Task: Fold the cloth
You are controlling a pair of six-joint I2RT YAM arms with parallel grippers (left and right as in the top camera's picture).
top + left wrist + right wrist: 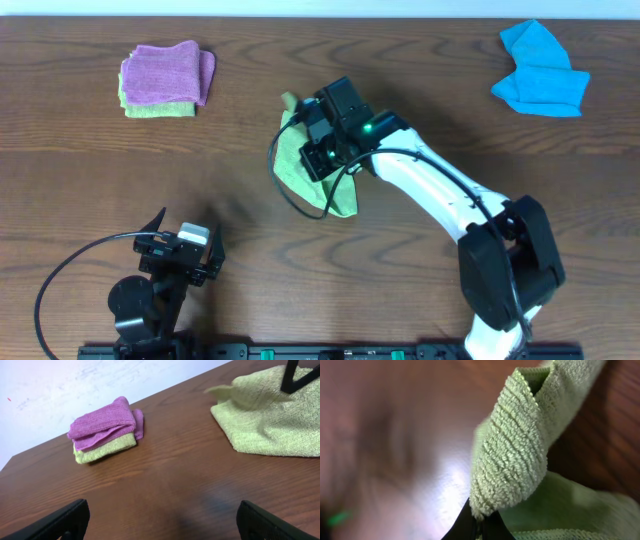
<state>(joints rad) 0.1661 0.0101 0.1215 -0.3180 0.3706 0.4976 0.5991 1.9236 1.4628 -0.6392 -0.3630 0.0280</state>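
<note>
The cloth (296, 165) is a lime-green towel lying crumpled in the middle of the table. In the overhead view my right gripper (320, 148) reaches over it from the right. In the right wrist view that gripper (479, 527) is shut on a raised fold of the cloth (512, 455), which stands up from the black tips. From the left wrist view the cloth (272, 422) lies at the upper right, its top pulled upward. My left gripper (186, 250) hovers near the front left, away from the cloth. It is open, and only bare wood shows between its fingers (60, 521).
A folded purple cloth on a lime-green one (165, 78) sits at the back left and also shows in the left wrist view (105, 430). A bright blue cloth (540, 72) lies at the back right. A black cable (70, 265) loops beside the left arm.
</note>
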